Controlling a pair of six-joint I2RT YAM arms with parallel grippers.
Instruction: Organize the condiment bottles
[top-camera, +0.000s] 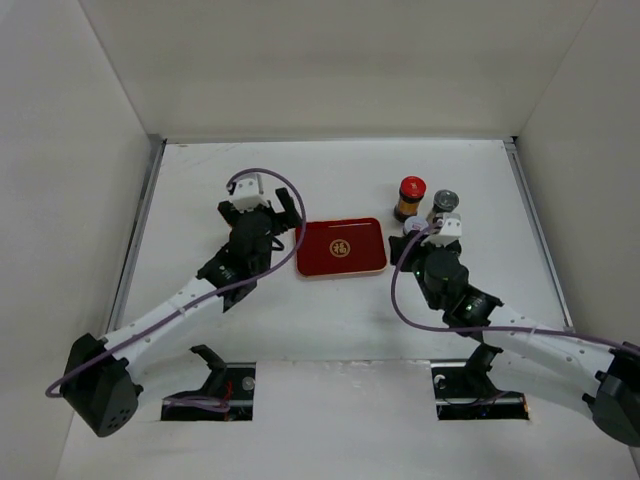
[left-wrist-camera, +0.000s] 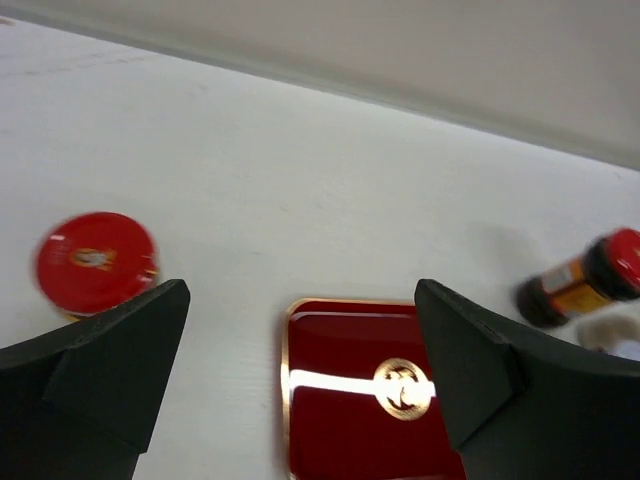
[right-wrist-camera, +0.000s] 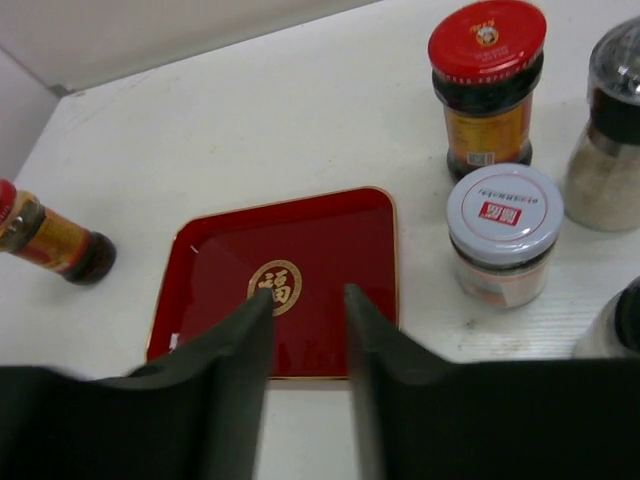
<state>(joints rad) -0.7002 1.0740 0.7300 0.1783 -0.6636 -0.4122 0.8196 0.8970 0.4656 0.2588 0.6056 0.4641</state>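
Left gripper (left-wrist-camera: 300, 295) stands wide open and empty; right gripper (right-wrist-camera: 308, 300) shows a narrow gap, holding nothing, near the white-capped jar (right-wrist-camera: 503, 225).

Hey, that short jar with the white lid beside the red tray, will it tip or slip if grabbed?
The white-lidded jar looks squat, standing upright, so a push would probably slide it rather than tip it. Its clear, smooth wall looks like glass: possibly slippery in the jaws and breakable if dropped.
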